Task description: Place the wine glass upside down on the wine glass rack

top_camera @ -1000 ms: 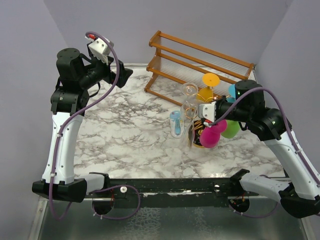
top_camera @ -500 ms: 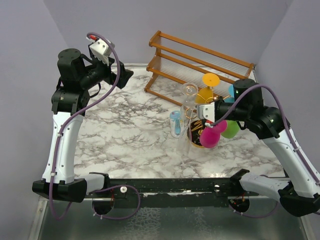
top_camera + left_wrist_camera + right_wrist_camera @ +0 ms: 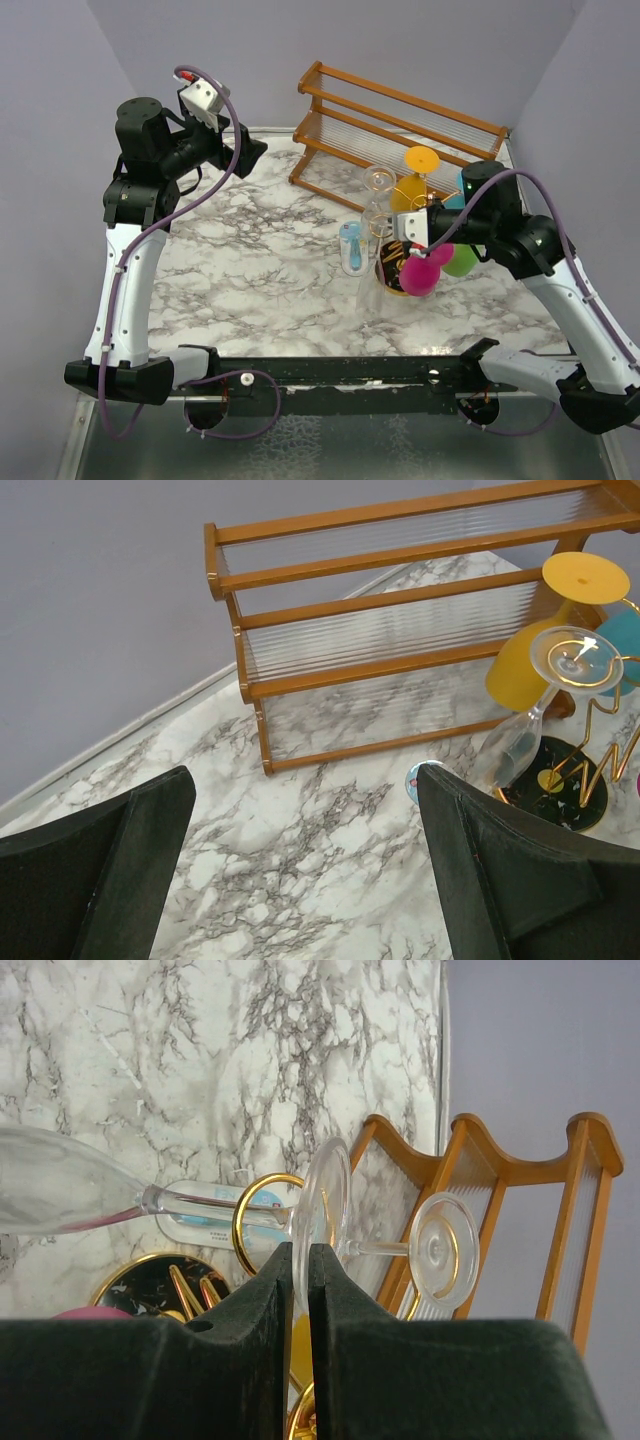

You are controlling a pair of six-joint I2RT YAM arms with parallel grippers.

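Two reasons seem to lie behind this grip: the right gripper (image 3: pixel 300 1260) is clamped on the flat foot of the clear wine glass (image 3: pixel 60 1195), which leaves the stem free and lets the bowl swing down and away from the fingers. That is the part that has to slip into the wine glass rack (image 3: pixel 393 262). In the right wrist view the stem crosses one of the rack's gold loops (image 3: pixel 262 1222), with the foot on the gripper's side of it and the bowl on the far side. Whether the stem is already seated in the loop cannot be told. From above, the glass is inverted but tilted, its bowl out over the marble table (image 3: pixel 250 270) on the rack's near left side. That is probably because the pink glass (image 3: pixel 420 272), green glass (image 3: pixel 461 259) and yellow glass (image 3: pixel 412 180) already fill the other arms. A second clear glass (image 3: pixel 445 1245) hangs just beside it, so contact is a risk. The left gripper (image 3: pixel 305 870) is spread wide and holds nothing, parked well apart near the wooden shelf (image 3: pixel 400 630).
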